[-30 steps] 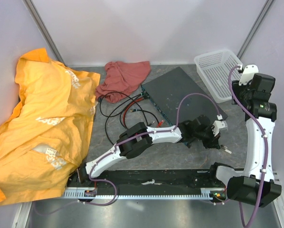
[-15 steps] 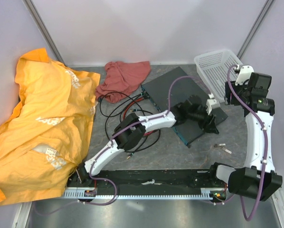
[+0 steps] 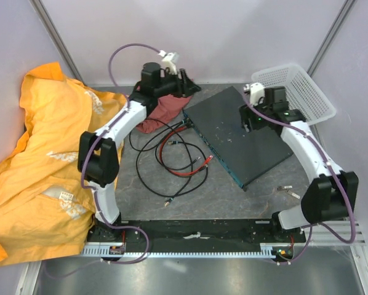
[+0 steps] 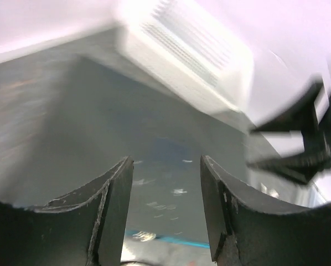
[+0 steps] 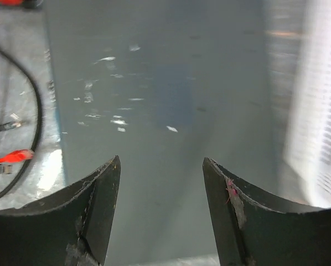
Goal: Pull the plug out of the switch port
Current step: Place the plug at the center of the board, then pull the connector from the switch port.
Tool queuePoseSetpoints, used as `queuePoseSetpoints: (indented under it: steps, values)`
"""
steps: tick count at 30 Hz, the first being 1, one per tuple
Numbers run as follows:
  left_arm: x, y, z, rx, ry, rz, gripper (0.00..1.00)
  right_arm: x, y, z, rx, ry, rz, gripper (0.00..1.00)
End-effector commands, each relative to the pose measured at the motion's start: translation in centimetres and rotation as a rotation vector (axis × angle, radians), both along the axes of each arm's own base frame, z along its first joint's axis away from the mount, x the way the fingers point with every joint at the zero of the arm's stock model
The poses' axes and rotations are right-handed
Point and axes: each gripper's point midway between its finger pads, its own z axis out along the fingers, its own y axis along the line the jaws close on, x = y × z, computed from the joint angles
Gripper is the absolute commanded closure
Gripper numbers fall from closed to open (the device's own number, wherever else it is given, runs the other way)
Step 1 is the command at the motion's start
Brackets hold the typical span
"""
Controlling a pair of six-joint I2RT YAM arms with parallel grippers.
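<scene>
The switch [image 3: 239, 138] is a flat dark slab with a teal edge, lying askew at mid-table. Black and red cables [image 3: 172, 157] coil to its left and run up to its left corner [image 3: 185, 124]; the plug there is too small to make out. My left gripper [image 3: 192, 86] hangs open at the back, above the red cloth, pointing toward the switch. In the left wrist view the blurred switch top [image 4: 165, 138] shows between the open left gripper [image 4: 166, 166] fingers. My right gripper [image 3: 248, 123] is open over the switch top [image 5: 171, 100], its right gripper [image 5: 161, 166] fingers holding nothing.
A white mesh basket [image 3: 298, 92] stands at the back right, close to the right arm. A red cloth [image 3: 152, 114] lies under the left wrist. A large orange garment [image 3: 48, 160] covers the left side. Small loose connectors [image 3: 288, 190] lie near the front right.
The left arm swung from the front of the switch up to the back left, and its jaws opened. The right arm moved in from the right to over the switch.
</scene>
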Motion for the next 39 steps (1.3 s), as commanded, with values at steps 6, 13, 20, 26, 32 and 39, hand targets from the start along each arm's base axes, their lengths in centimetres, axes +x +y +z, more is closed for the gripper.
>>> queuePoseSetpoints:
  steps: [6,13,20,26,32,39]
  values:
    - [3.0,5.4,-10.4,0.022,0.202,0.0,0.45,2.4,9.1,-5.6,0.04,0.145,0.18,0.3]
    - [4.8,7.4,-15.3,0.023,0.304,0.033,0.44,3.7,10.3,-7.2,0.048,0.214,0.179,0.3]
    - [6.5,8.8,-18.0,0.019,0.343,0.069,0.46,3.6,10.3,-8.8,0.024,0.262,0.183,0.3]
    - [3.6,8.7,-15.8,-0.003,0.318,-0.018,0.51,3.8,11.7,-9.1,0.042,0.261,0.216,0.3]
    - [1.1,9.2,-16.3,0.026,0.368,-0.006,0.51,5.0,13.6,-8.6,0.026,0.215,0.225,0.3]
    - [0.9,9.6,-15.1,0.038,0.356,0.14,0.5,5.5,14.5,-6.7,0.114,0.193,0.144,0.3]
